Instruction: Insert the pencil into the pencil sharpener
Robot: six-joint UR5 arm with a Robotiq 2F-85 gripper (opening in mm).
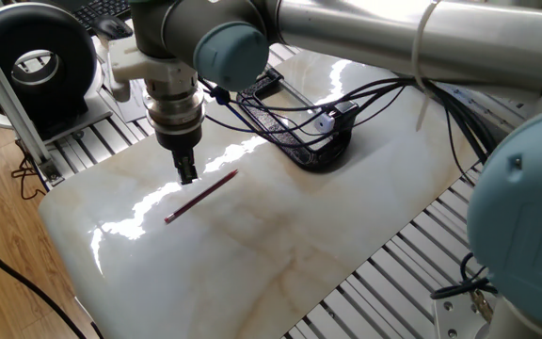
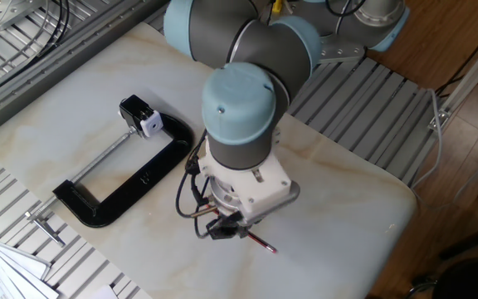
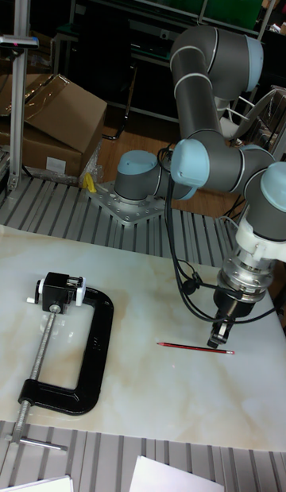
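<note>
The dark-red pencil point(image 1: 202, 197) lies flat on the pale marble table point(image 1: 252, 254). It also shows as the pencil point(image 3: 195, 348) in the tall view. In the other fixed view only the pencil's end point(image 2: 261, 242) sticks out from under the wrist. My gripper point(image 1: 186, 172) points straight down just above the table, close beside the pencil's eraser half. The gripper point(image 3: 216, 338) hangs over the pencil's right end, and its fingers look narrow with no clear gap. The small black pencil sharpener point(image 2: 139, 115) with its white face sits in the clamp's jaw, also seen as the pencil sharpener point(image 3: 57, 291).
A large black C-clamp point(image 2: 127, 187) lies on the table left of the arm, its screw bar pointing to the table edge. Black cables point(image 1: 280, 122) loop from the wrist over the clamp. Slatted aluminium rails point(image 1: 412, 254) border the marble slab.
</note>
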